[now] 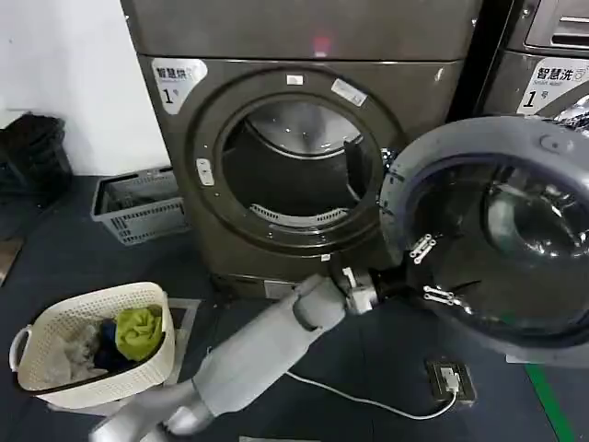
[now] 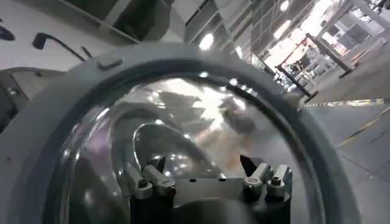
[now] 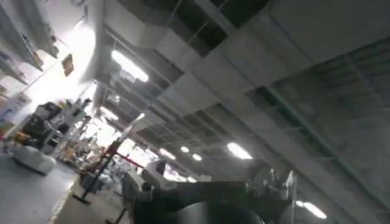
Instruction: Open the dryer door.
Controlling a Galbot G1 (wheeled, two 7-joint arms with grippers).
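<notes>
The dryer door [image 1: 460, 147] stands swung wide to the right of the bronze-grey dryer [image 1: 276, 41], its grey plastic inner face and domed glass turned toward me. The round drum opening [image 1: 294, 161] is uncovered. My left arm reaches up from the lower left, and my left gripper [image 1: 435, 272] is open right at the lower left part of the door's inner face. In the left wrist view the left gripper [image 2: 201, 164] has its fingers spread wide in front of the door's glass dome, inside the grey ring [image 2: 55, 122]. My right gripper [image 3: 207, 182] points up at the ceiling, open and holding nothing.
A white laundry basket [image 1: 37, 324] with clothes sits on the floor at the lower left. A grey crate [image 1: 138, 207] stands left of the dryer. The neighbouring machine [image 1: 552, 64] is behind the open door. A cable and floor socket [image 1: 451, 379] lie below the door.
</notes>
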